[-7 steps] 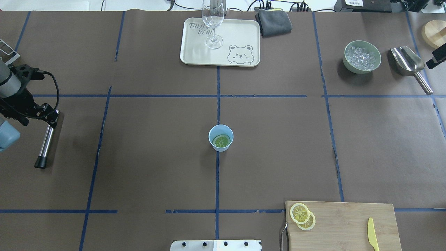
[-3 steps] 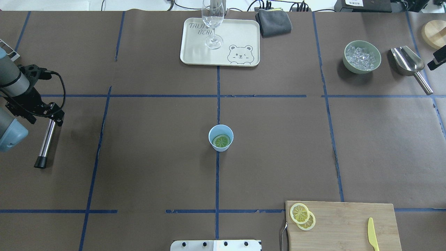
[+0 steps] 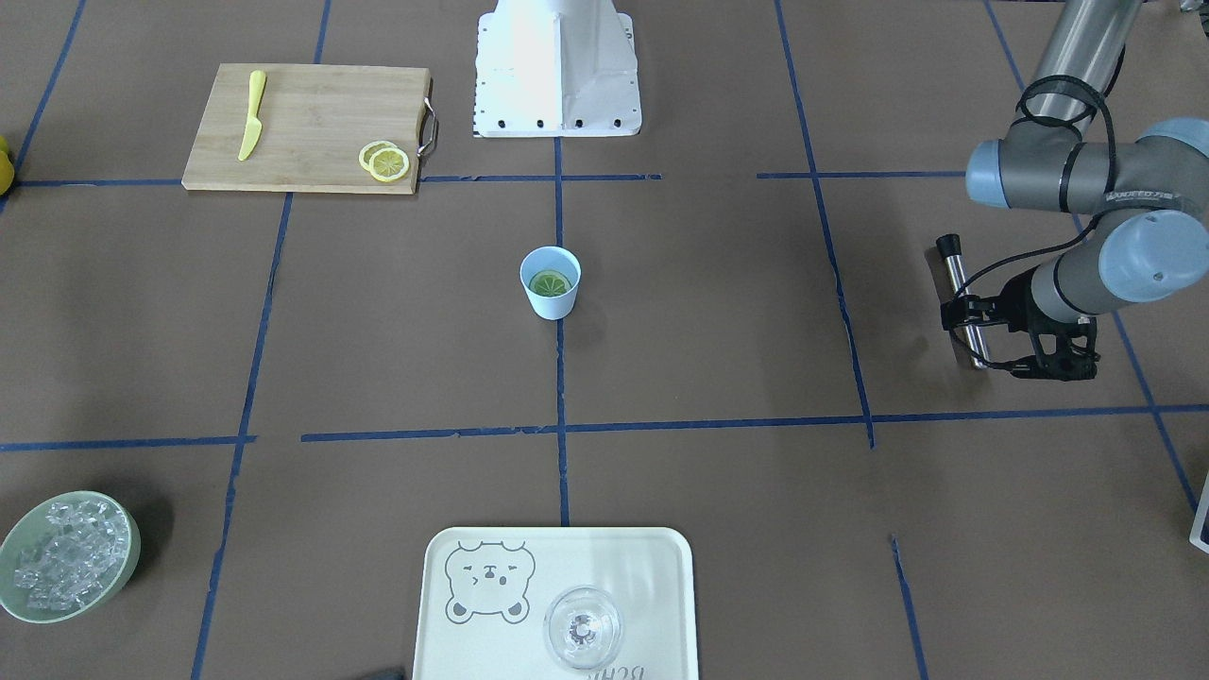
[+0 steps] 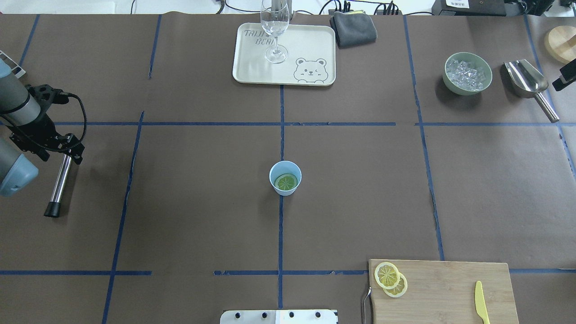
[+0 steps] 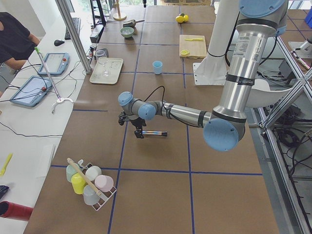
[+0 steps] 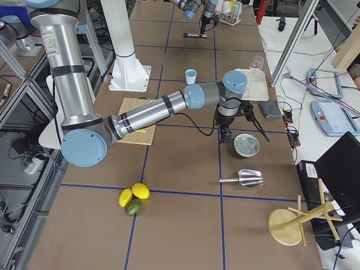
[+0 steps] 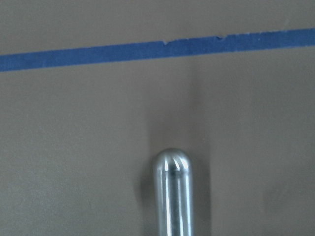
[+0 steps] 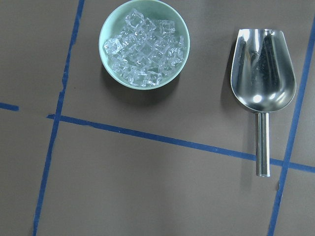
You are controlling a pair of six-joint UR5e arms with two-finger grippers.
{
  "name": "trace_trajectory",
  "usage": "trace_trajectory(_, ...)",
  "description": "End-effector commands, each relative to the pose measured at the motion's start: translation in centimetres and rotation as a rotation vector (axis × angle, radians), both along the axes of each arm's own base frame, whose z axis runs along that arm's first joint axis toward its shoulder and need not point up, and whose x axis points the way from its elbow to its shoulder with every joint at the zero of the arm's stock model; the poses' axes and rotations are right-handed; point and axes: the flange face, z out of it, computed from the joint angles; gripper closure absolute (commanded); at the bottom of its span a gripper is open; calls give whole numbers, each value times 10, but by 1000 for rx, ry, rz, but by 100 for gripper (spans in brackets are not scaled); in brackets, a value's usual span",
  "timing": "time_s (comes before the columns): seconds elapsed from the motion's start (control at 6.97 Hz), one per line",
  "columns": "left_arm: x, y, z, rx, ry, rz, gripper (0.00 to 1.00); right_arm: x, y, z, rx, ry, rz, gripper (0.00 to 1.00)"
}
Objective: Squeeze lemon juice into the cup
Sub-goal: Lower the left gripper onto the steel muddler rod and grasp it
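Your lemon (image 4: pixel 286 182) sits in the cup (image 4: pixel 285 191); far tray (image 4: pixel 315 40) reads "BCH…". L gripper (image 4: pixel 73 152) at steel rod (image 4: pixel 58 189), R gripper (image 6: pixel 225 135): both open.

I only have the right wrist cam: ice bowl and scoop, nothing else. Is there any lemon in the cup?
Observer: Yes. One lemon slice lies flat at the bottom of the cup, mid-table.
Operator: Spare slices anywhere?
Observer: Two more slices overlap on a corner of the cutting board, by its metal handle.
Operator: Where's the other arm?
Observer: The left gripper sits over one end of a metal rod lying flat, well away from the cup. It is not clamped on it yet.
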Motion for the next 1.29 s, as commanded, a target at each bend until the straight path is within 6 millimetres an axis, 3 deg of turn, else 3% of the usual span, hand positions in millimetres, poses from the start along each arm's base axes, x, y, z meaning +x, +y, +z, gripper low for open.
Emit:
trace_trajectory(0.0,5,2,4,-4,-3,11,9,0,0,0,-1,0,0,0)
trace_trajectory(0.29,6,3,6,-4,-3,14,9,0,0,0,-1,0,0,0)
trace_trajectory(0.43,6,3,8,-8,-6,15,15,0,0,0,-1,0,0,0)
trace_trajectory(0.57,6,3,8,-10,-7,14,32,0,0,0,0,0,0,0)
trace_trajectory(0.86,6,3,7,1,-2,22,87,0,0,0,-1,0,1,0)
trace_trajectory(1.0,6,3,4,2,-5,20,100,0,0,0,0,0,0,0)
trace_trajectory(1.15,6,4,-3,13,0,20,100,1,-1,-1,2,0,2,0)
